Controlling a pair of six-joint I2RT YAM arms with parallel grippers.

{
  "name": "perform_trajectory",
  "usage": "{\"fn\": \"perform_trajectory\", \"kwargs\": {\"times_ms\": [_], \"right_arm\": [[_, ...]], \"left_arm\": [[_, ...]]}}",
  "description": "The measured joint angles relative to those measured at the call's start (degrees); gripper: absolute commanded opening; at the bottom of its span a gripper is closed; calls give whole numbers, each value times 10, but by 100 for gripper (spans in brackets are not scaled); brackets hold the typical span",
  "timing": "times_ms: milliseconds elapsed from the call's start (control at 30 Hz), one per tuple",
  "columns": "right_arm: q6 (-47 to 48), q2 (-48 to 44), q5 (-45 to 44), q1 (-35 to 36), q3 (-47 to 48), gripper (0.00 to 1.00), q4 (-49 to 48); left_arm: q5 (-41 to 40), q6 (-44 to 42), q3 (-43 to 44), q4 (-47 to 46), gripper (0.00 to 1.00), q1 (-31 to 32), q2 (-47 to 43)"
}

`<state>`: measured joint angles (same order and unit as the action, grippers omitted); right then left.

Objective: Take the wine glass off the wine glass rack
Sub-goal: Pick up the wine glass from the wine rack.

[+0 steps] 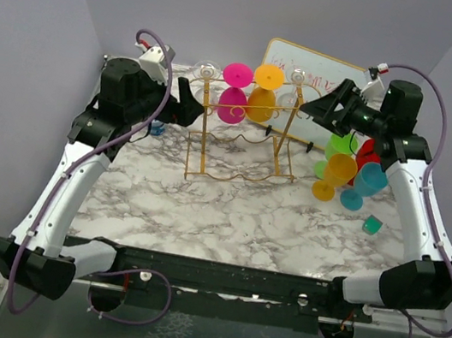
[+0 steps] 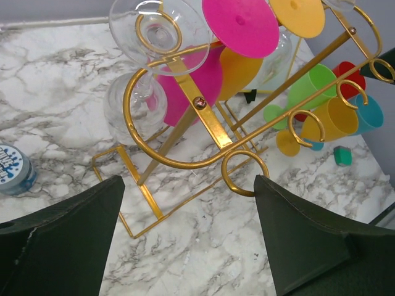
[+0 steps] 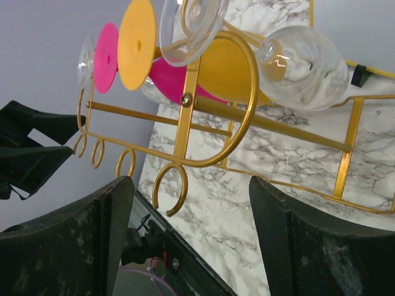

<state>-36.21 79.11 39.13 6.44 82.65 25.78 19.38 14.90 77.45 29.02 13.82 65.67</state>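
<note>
Left pincer [image 2: 188, 185] and right pincer [image 3: 188, 185] both stood apart, empty, at opposite ends of the wine glass rack [image 2: 185, 86]. Clear wine glass [image 2: 139, 108] hung inverted just ahead of left pincer. Risk noted: snagging the wire instead of the stem would tip the rack and spill the pink glass [image 2: 244, 24].

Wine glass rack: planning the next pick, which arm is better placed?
Neither clearly: the right pincer, open, faces the rack with a clear glass close ahead; the left pincer sees its glass just as close.
</note>
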Motion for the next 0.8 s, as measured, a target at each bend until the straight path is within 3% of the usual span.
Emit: {"fn": "perform_trajectory", "kwargs": {"times_ms": [167, 267, 467, 667, 800], "right_arm": [[9, 30, 2, 0, 28, 77, 2], [21, 44, 4, 1, 49, 79, 10], [49, 48, -28, 2, 81, 81, 43], [72, 46, -57, 2, 106, 81, 75], [84, 31, -70, 2, 108, 82, 89]], "left_arm": [[24, 14, -9, -16, 82, -7, 1], [33, 19, -9, -29, 86, -8, 1], [16, 14, 3, -27, 86, -18, 1], [10, -4, 96, -25, 86, -38, 40], [37, -8, 154, -30, 79, -57, 89]]}}
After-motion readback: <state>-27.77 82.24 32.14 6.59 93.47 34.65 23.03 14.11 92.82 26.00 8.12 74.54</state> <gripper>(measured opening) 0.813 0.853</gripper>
